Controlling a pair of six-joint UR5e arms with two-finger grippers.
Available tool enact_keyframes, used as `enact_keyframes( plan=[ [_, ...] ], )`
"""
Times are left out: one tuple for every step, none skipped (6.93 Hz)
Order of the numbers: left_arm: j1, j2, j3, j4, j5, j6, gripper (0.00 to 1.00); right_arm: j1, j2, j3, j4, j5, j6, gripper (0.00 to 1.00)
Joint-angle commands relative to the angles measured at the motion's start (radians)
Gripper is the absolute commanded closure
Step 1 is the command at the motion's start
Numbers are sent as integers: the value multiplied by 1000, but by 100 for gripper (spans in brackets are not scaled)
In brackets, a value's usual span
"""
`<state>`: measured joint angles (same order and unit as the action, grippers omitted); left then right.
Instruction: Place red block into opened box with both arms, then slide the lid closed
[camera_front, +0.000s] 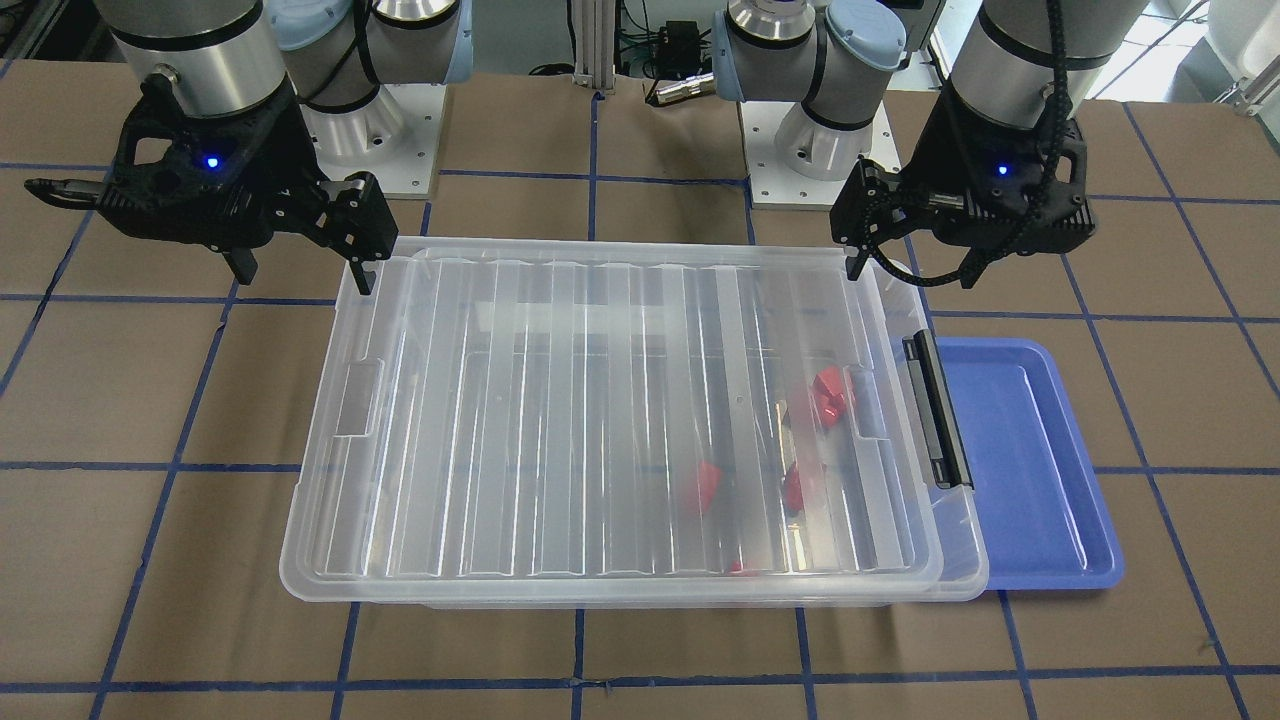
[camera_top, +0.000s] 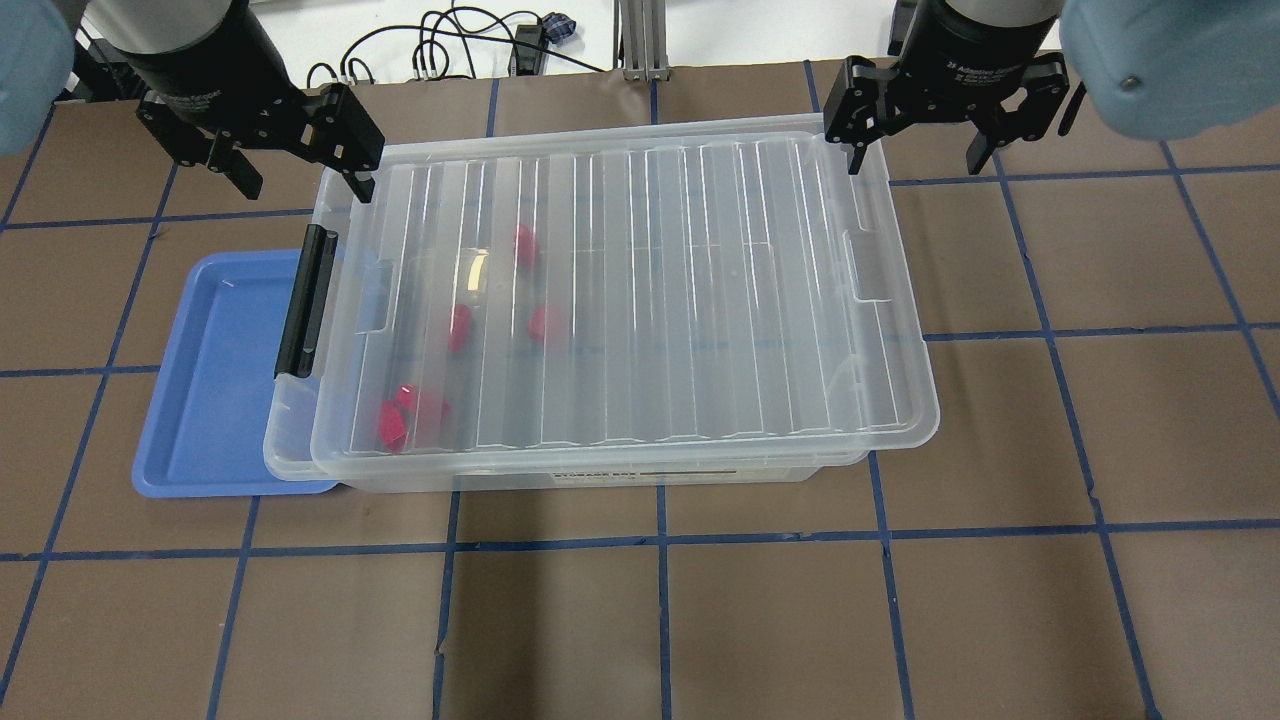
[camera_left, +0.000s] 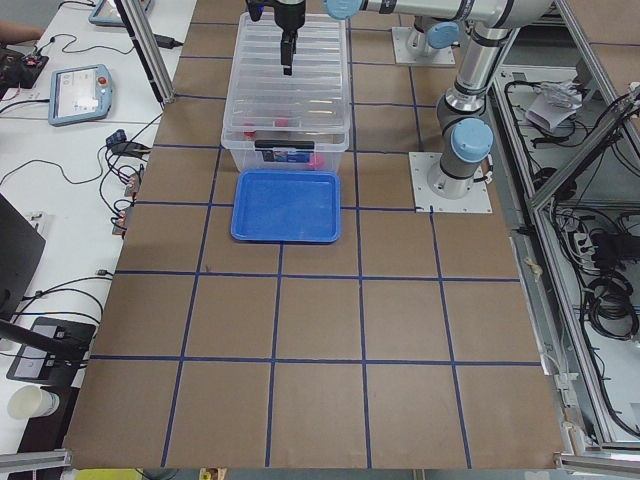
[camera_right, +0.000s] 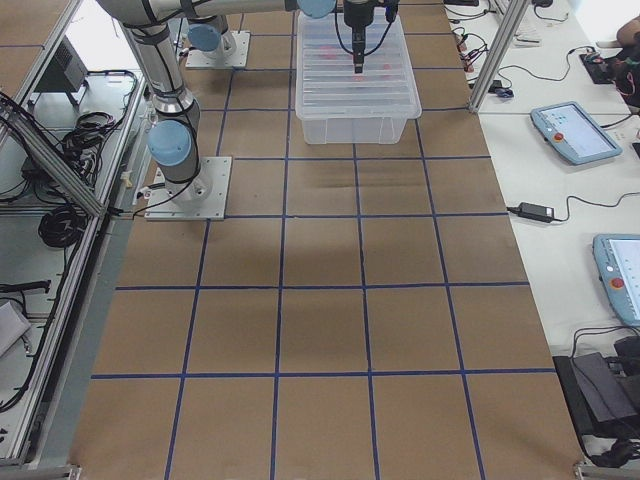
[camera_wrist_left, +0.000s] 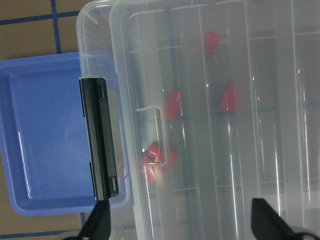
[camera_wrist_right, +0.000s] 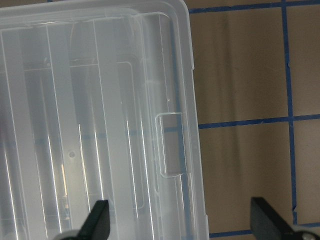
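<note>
The clear box (camera_top: 285, 455) stands mid-table with the ribbed lid (camera_top: 680, 290) lying flat on top, shifted a little toward my right side, so the rim at the black latch bar (camera_top: 305, 300) shows uncovered. Several red blocks (camera_top: 458, 325) lie inside near the latch end, seen through the lid (camera_wrist_left: 215, 42). My left gripper (camera_top: 300, 180) hangs open at the lid's far left corner, one finger by the corner, one outside. At the far right corner my right gripper (camera_top: 915, 160) is open in the same way. Neither holds anything.
A blue tray (camera_top: 215, 380) lies on the table against the box's latch end, partly under its rim, with nothing in it. Brown table surface with blue tape lines surrounds the box. The arm bases (camera_front: 800, 130) stand behind the box.
</note>
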<state>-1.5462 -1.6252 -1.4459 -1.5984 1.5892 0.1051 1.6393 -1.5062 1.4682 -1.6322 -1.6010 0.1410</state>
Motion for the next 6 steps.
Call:
enact_keyframes(
  plan=[
    [0,-1,4,1,0,1,0,-1,0,1,0,1,0,0],
    [0,-2,1,0,0,-1,0,-1,0,1,0,1,0,0],
    [0,-4,7,0,0,-1,0,-1,3,1,-6,1,-1,0],
    [0,-4,1,0,0,-1,0,-1,1,1,-5,1,-1,0],
    [0,-5,7,0,0,-1,0,-1,1,1,-11,3,0,0],
    [0,-4,2,0,0,-1,0,-1,1,1,-8,3,-1,0]
  ],
)
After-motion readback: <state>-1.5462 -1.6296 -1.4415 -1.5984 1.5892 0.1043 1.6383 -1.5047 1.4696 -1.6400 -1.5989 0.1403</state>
